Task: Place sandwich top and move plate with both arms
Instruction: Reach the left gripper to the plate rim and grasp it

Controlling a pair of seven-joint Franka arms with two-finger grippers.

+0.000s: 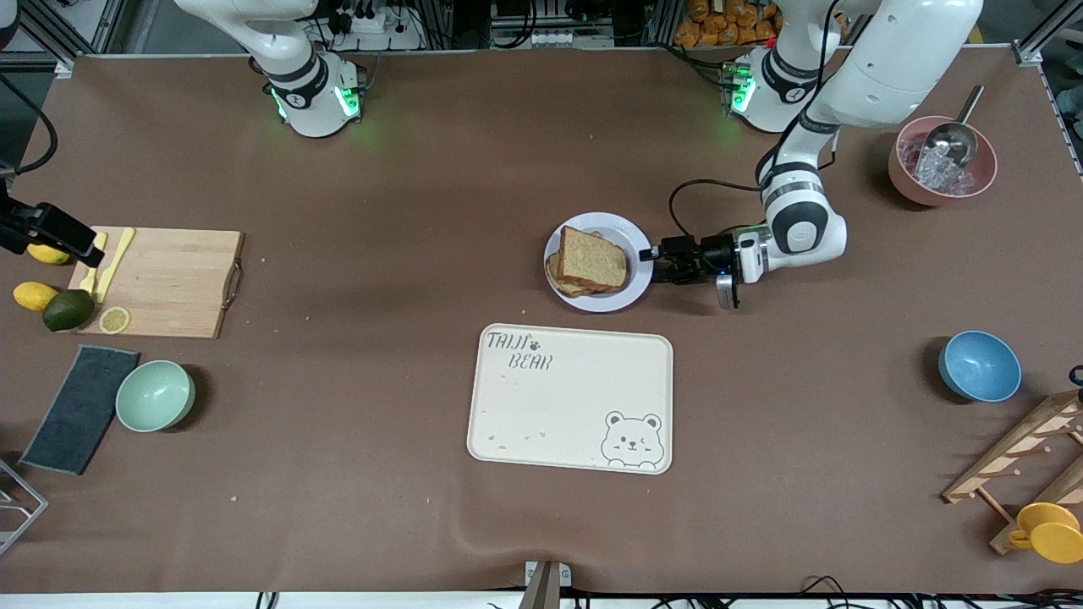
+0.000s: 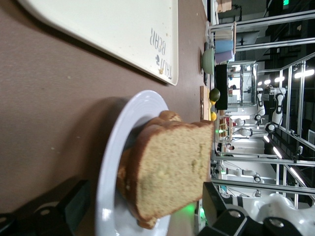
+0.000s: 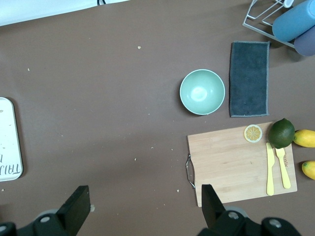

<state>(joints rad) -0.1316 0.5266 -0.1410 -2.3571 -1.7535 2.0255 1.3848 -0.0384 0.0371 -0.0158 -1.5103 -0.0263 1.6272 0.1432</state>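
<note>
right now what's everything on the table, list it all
plate: one, pale lavender-white, mid-table, farther from the front camera than the tray
sandwich top: one, light brown, on the stack on the plate
tray: one, cream with bear drawing
cutting board: one, wooden, right arm's end
lemons: two, yellow, beside the board
lime: one, green
lemon slice: one
green bowl: one
cloth: one, dark grey
blue bowl: one, left arm's end
pink bowl: one, with ice and scoop
left gripper: open, at the plate's rim
right gripper: open, over the table by the board, waiting
</note>
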